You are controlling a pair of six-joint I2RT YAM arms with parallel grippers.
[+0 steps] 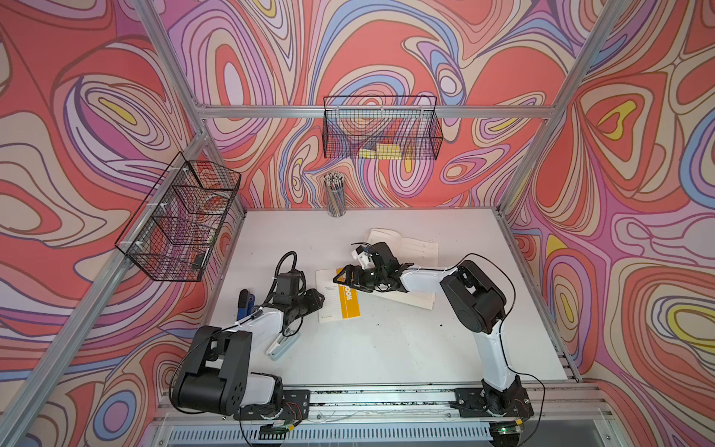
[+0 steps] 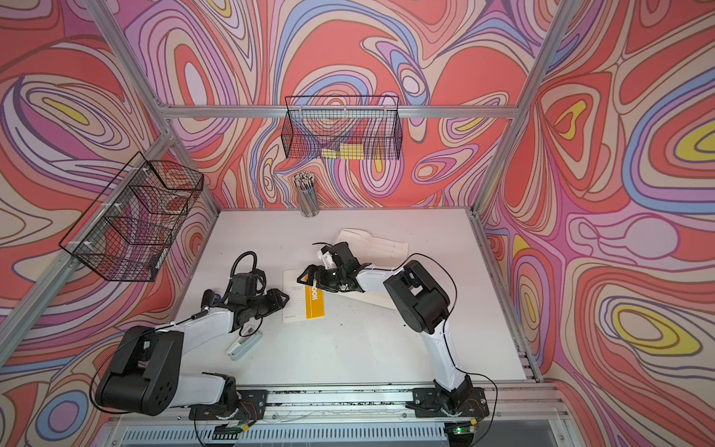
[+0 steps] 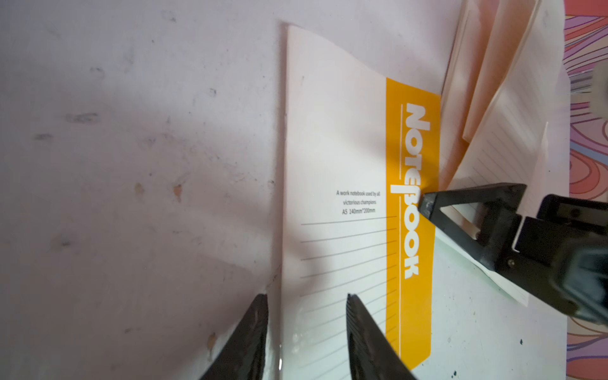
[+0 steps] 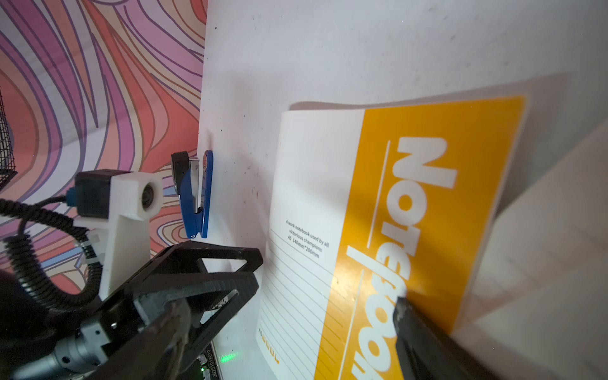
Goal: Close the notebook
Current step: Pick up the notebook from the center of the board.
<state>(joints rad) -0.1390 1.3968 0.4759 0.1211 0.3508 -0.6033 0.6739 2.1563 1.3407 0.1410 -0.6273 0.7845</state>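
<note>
Two risks: the notebook [image 1: 339,297] lies on the bench [image 1: 387,348], my left end effector [image 3: 306,297] apart astride its cover's [image 3: 332,148] left edge, my right end effector [image 3: 427,205] touching the yellow stripe [image 3: 421,312], spread wide. The flat cover may slip the pinch, or crease under that tip.

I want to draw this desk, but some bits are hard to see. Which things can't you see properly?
Cream lined pages of an open notebook beside the white-and-yellow one: middle hidden by the right arm in both top views.
Pale blue stapler: partly under the left arm, both top views.
Yellow blocks in the black wire basket: too small behind mesh in both top views.
Right gripper: right wrist view's edge cuts it off; it is wide open.
</note>
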